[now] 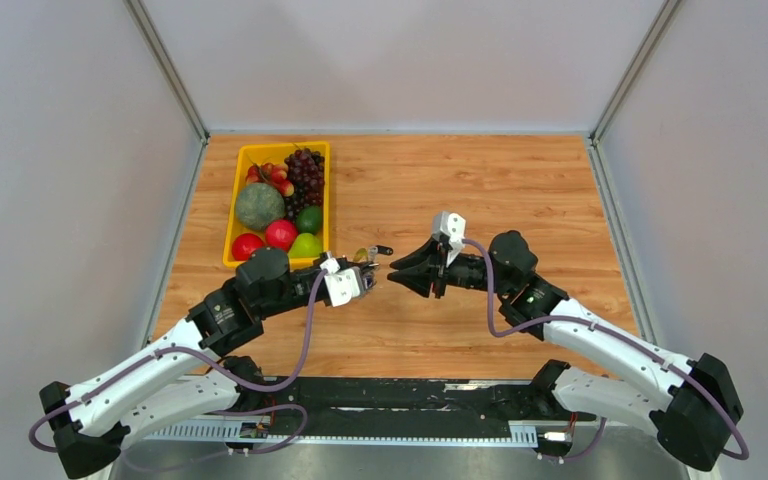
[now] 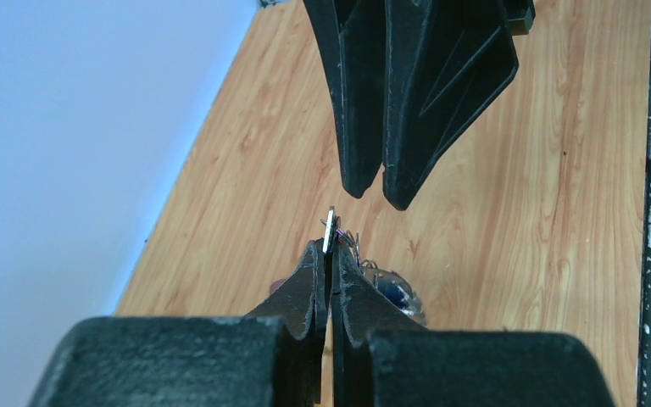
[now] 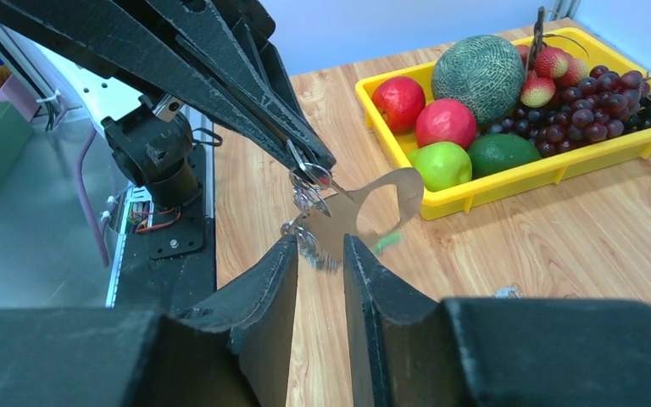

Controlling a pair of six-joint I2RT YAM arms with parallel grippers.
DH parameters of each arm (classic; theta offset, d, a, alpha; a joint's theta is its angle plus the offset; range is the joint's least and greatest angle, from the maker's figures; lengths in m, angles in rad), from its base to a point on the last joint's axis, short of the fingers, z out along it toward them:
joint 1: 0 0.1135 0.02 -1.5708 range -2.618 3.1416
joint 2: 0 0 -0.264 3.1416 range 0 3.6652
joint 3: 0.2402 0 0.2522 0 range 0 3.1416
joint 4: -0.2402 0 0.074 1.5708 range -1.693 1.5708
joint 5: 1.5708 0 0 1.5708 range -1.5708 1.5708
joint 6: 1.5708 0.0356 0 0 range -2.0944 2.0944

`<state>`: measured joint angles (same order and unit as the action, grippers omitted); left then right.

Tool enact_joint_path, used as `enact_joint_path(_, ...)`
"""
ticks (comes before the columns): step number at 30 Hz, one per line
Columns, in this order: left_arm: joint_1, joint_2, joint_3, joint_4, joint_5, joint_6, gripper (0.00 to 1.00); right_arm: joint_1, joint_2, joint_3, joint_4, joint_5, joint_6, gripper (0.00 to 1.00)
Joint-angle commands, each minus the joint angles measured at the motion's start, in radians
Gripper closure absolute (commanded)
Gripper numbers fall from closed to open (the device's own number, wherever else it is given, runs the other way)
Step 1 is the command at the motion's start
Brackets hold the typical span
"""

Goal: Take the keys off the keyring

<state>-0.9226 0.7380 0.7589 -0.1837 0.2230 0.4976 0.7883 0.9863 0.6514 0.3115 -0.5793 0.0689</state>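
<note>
One keyring (image 3: 307,200) hangs lengthwise downward from the pinching left pincer (image 2: 329,248) — right pincer (image 2: 371,193) slightly parted.

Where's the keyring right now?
In the top view the keyring is pinched in the left claw above mid-table, facing the right claw, just right of the yellow fruit tray.

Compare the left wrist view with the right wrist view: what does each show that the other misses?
Left wrist only: a blue key head behind the left gripper. Right wrist only: the yellow fruit tray and a green key head. Both: the left gripper shut on the keyring, the right gripper slightly parted close by.
</note>
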Motion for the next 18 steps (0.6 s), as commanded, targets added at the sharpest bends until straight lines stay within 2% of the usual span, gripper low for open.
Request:
enact_joint_path(1,-0.004,-0.022,-0.002,0.074,0.045,0.028,1.0,0.03,0.001,0.038,0.035,-0.025,-0.094,0.71)
enact_joint_path(4,-0.003,-0.03,-0.006,0.078,0.053,0.031,1.0,0.053,-0.007,0.032,0.046,-0.015,-0.149,0.7)
enact_joint_path(11,-0.003,-0.039,-0.01,0.079,0.082,0.038,1.0,0.067,0.026,0.063,0.03,-0.005,-0.159,0.71)
enact_joint_path(18,-0.004,-0.052,-0.012,0.079,0.117,0.039,1.0,0.086,0.063,0.091,0.037,0.012,-0.164,0.65)
